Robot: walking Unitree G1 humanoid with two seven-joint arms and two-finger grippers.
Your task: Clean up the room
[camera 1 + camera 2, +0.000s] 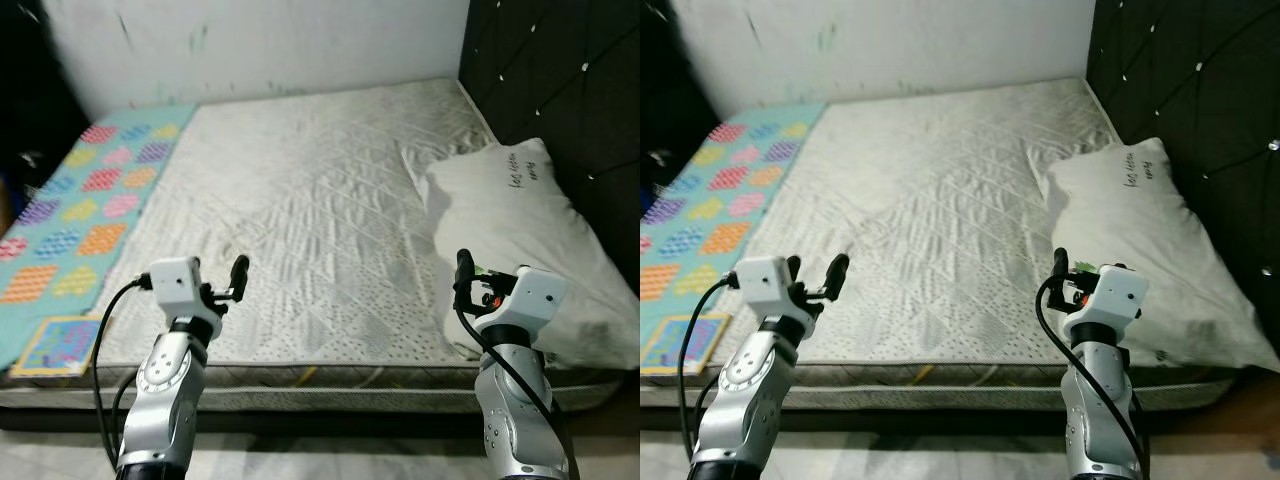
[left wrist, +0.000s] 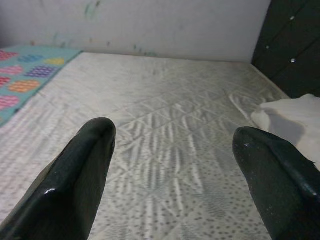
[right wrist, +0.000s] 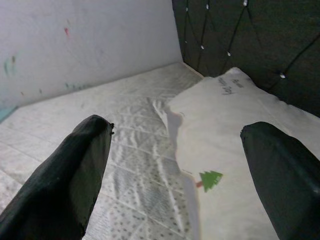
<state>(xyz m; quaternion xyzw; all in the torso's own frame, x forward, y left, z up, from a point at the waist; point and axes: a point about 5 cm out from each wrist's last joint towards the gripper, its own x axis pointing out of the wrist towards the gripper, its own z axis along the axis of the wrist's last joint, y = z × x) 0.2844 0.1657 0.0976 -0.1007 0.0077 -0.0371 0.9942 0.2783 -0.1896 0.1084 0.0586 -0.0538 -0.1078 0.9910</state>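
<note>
A bare mattress (image 1: pixel 300 200) with a white quilted cover lies before me. A white pillow (image 1: pixel 530 220) with handwriting and a small green tree print (image 3: pixel 210 179) rests on its right side, against the headboard. A teal blanket (image 1: pixel 90 190) with coloured patches lies along the bed's left edge. A colourful flat book (image 1: pixel 62 345) sits on the front left corner. My left gripper (image 1: pixel 218 268) hovers open over the front left of the mattress, holding nothing. My right gripper (image 3: pixel 176 126) is open and empty at the pillow's near end.
A dark tufted headboard (image 1: pixel 560 70) rises on the right and a white wall (image 1: pixel 250 40) stands behind the bed. The mattress's front edge (image 1: pixel 330 385) is just under my arms, with pale floor (image 1: pixel 330 455) below it.
</note>
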